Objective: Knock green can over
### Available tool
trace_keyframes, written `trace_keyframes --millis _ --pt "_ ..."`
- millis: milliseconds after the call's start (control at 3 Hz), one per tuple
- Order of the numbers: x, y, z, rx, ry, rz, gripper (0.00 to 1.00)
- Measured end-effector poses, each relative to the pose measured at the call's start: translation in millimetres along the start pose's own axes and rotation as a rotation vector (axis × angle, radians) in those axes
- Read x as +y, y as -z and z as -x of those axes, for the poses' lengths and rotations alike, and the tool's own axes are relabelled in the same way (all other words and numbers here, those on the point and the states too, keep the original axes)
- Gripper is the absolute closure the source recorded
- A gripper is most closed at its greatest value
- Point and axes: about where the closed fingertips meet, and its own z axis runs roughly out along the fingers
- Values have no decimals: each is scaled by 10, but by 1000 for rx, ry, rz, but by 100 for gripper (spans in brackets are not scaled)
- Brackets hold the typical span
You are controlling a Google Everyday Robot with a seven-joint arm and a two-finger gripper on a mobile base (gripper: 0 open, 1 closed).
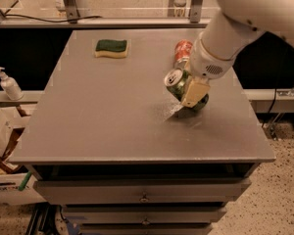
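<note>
Tilt noted on green can point(179, 85) near right edge of counter point(112, 124); end effector point(191, 98) against it, grip state not discernible.

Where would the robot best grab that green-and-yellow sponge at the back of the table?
Probably across its narrower span, front edge to back edge, coming straight down from above: the sponge lies flat and low, apart from both cans. The gripper is against the tilted green can.

White arm point(245, 13) from upper right — claw point(190, 96) low, angled down-left
</note>
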Motion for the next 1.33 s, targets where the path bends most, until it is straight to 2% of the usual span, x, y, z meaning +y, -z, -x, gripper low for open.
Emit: trace_keyframes --millis 333,667,1000,1333 --pt "88 -174 79 185 107 6 59" --pt "34 -216 -27 339 175 -19 36" --pt "-4 -210 -73 402 196 -30 12" --pt "-4 -216 -79 404 197 -30 0"
